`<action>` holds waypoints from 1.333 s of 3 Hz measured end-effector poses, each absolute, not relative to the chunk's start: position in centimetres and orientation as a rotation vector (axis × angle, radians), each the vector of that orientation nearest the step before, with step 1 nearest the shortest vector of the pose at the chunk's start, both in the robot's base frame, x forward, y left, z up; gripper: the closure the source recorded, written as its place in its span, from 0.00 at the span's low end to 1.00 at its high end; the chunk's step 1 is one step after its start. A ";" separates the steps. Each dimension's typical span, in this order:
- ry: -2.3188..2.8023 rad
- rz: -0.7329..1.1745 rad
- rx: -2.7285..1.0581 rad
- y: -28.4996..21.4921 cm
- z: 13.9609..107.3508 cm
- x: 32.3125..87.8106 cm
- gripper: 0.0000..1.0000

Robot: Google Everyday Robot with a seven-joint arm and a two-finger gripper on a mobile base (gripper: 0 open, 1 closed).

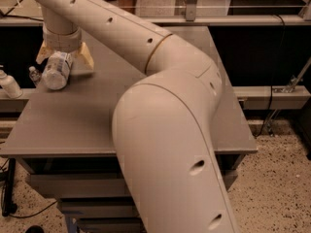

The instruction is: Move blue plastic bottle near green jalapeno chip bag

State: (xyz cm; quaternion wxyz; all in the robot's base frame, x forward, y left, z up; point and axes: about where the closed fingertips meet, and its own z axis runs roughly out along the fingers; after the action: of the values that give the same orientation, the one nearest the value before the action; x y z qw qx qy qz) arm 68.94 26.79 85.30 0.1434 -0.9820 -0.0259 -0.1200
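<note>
Grey table [73, 125] | tool [64, 61] at far-left corner, fingers spread | blue plastic bottle [57, 72] between them
</note>
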 end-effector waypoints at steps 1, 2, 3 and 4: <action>-0.079 -0.338 -2.840 27.1 85.3 69.0 0.41; -0.078 -0.341 -2.843 27.0 85.6 69.0 0.64; -0.078 -0.350 -2.836 27.0 86.4 68.8 0.87; -0.095 -0.362 -2.816 27.1 87.8 67.9 1.00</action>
State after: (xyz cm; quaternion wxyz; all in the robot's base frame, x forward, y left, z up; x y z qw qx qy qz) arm 67.87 27.10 87.79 0.1496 -0.9801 -0.0331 -0.1261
